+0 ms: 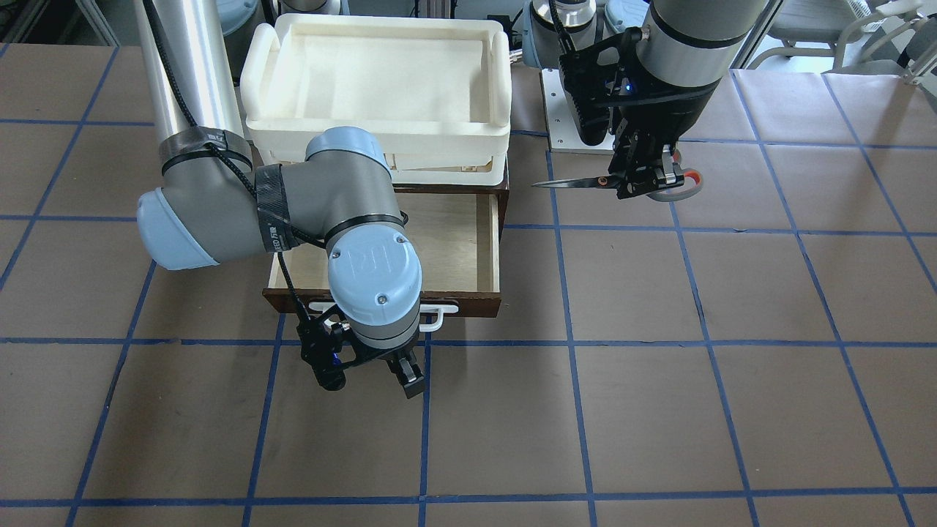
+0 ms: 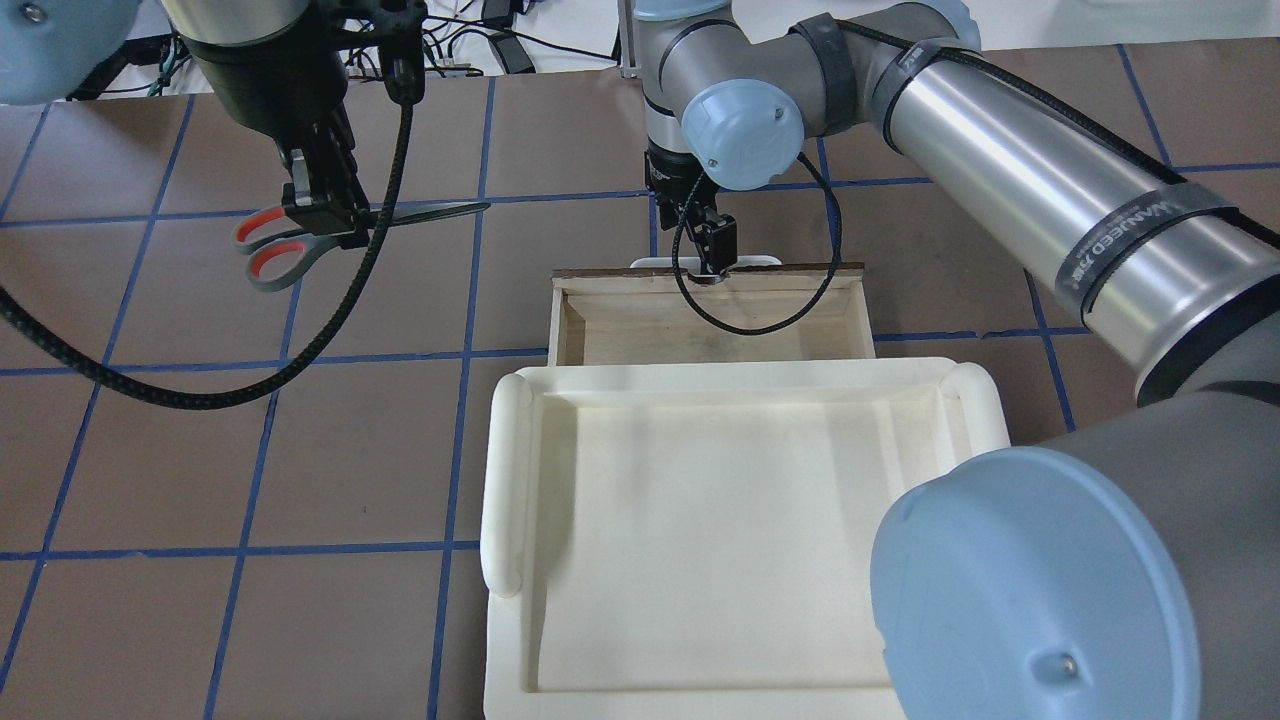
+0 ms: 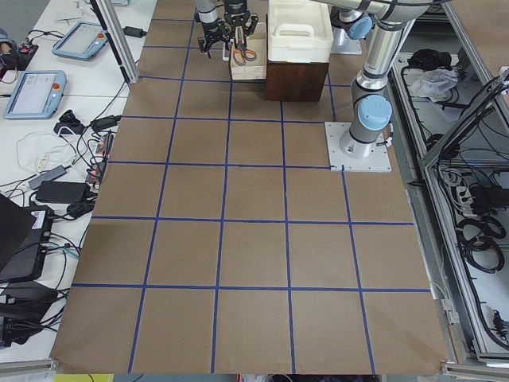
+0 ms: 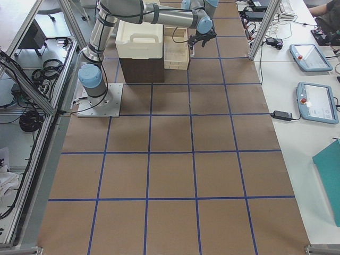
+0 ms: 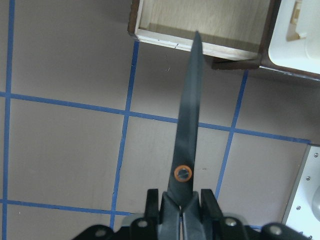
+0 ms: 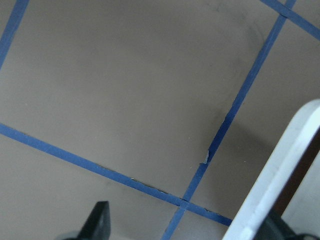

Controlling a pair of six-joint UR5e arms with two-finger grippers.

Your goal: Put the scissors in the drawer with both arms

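My left gripper (image 1: 640, 179) is shut on the scissors (image 1: 585, 182) near the pivot. It holds them level above the table, to the side of the drawer, with the blades pointing toward it. The orange-lined handles (image 2: 272, 250) stick out behind the gripper (image 2: 325, 210). In the left wrist view the blade (image 5: 191, 115) points at the drawer (image 5: 200, 20). The drawer (image 1: 468, 300) is pulled open, and its pale interior (image 2: 700, 335) shows nothing in it. My right gripper (image 1: 399, 373) is open just in front of the white bar handle (image 1: 438, 316), not gripping it. The handle (image 6: 280, 170) lies close to one finger.
A white foam tray (image 1: 377, 139) sits on top of the cabinet, behind the open drawer. The right arm's wrist (image 1: 373, 278) hangs over the drawer's front. Its black cable (image 2: 760, 320) loops over the drawer. The left arm's base plate (image 1: 564, 117) is behind the scissors.
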